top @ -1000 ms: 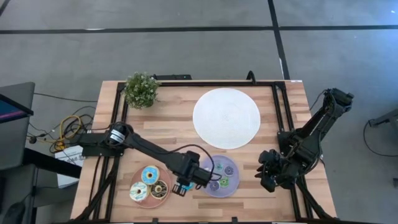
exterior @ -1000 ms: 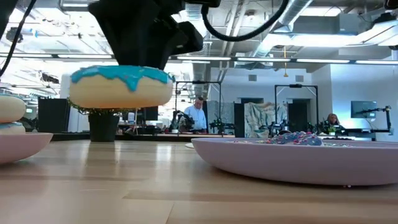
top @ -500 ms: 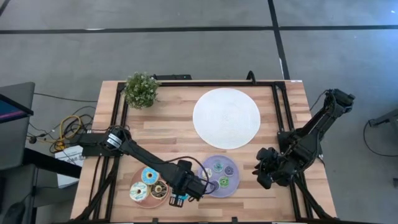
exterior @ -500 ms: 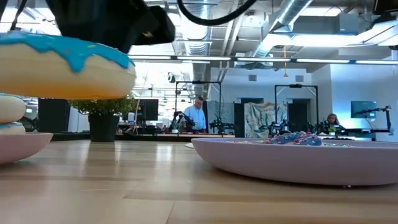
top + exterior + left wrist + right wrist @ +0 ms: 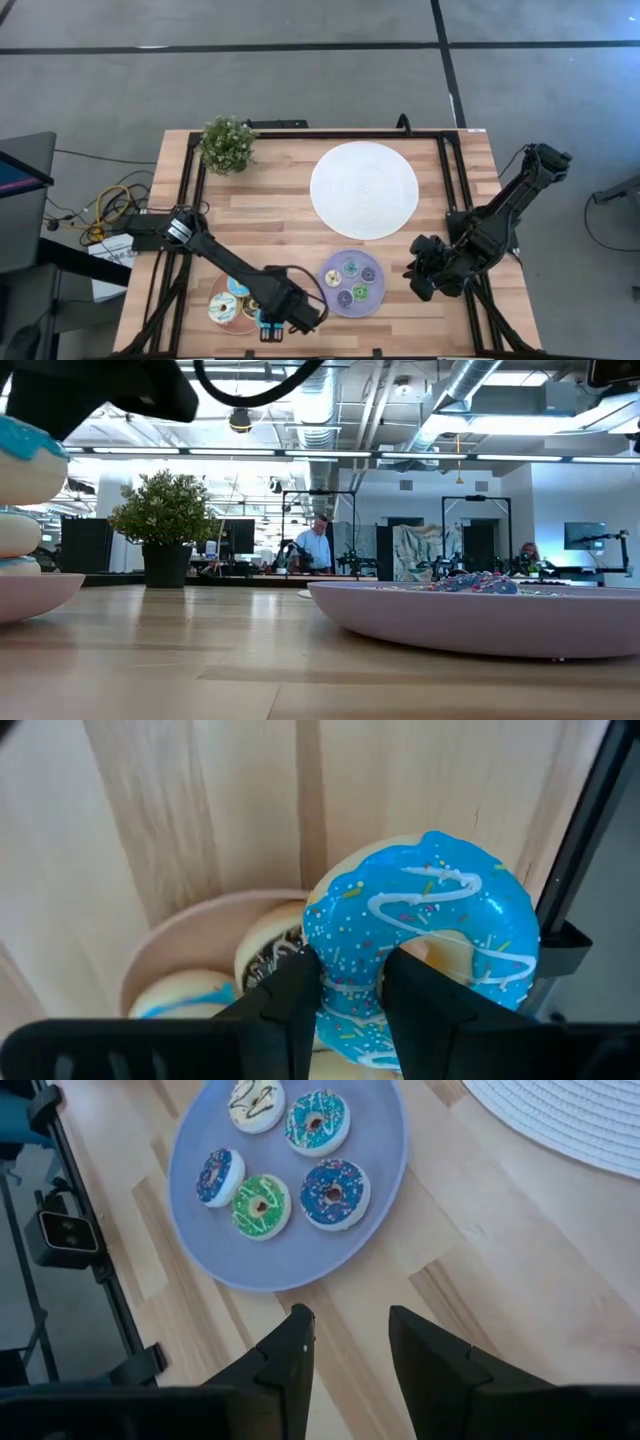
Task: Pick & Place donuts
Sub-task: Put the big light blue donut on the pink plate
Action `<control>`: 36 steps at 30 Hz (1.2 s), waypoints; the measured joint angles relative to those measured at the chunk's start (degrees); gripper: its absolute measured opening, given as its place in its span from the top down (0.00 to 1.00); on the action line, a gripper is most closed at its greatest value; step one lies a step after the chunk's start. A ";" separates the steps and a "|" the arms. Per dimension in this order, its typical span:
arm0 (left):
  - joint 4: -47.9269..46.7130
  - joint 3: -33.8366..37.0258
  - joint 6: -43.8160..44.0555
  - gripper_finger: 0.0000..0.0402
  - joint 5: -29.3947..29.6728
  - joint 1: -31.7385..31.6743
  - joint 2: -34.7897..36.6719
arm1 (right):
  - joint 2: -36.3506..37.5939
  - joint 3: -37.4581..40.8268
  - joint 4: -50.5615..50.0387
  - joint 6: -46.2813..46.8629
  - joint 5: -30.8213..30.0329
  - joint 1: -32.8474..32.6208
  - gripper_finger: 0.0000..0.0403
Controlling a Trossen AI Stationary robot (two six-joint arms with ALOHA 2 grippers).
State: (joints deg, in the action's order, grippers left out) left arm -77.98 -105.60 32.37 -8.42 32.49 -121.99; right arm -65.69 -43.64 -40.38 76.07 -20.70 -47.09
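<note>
The left gripper (image 5: 350, 995) is clamped on a blue donut (image 5: 425, 945), over the pink plate (image 5: 240, 322) at the counter's (image 5: 270, 215) 7 o'clock corner, close to the front edge. The arm hides part of that plate's donuts. The right gripper (image 5: 350, 1340) waits with fingers apart and nothing between them, at 4 o'clock beside the purple plate (image 5: 375, 1200) with five small donuts (image 5: 333, 1192). The white plate (image 5: 364, 190) lies bare.

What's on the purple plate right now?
Five tiny donuts lie on the purple plate: cream, teal, two blue and green, none stacked. Nothing hides them in the right wrist view.
</note>
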 joint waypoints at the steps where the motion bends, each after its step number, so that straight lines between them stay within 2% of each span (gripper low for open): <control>1: -0.49 0.00 1.19 0.76 0.04 0.18 0.00 | 0.00 0.00 0.21 0.00 -0.03 0.00 0.70; 7: -0.37 0.00 6.16 0.76 0.42 0.29 0.00 | 0.00 0.00 0.45 2.28 -0.07 0.00 0.70; 13: 0.98 0.47 7.91 0.76 3.70 0.93 0.10 | 0.00 0.00 0.63 4.26 -0.10 0.00 0.70; 19: 7.47 7.80 8.61 0.76 2.80 1.59 4.01 | 0.00 0.00 0.63 4.99 -0.14 0.00 0.70; 29: 9.22 15.20 4.23 0.76 3.31 2.13 8.71 | 0.00 0.00 0.89 5.06 -0.17 0.00 0.70; 36: 16.21 23.75 4.03 0.76 3.27 2.34 13.24 | 0.00 0.00 1.03 8.51 -0.19 0.00 0.70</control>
State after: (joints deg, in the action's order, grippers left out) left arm -61.77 -81.85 36.40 -5.15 34.83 -108.75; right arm -65.69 -43.64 -39.35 84.58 -20.88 -47.09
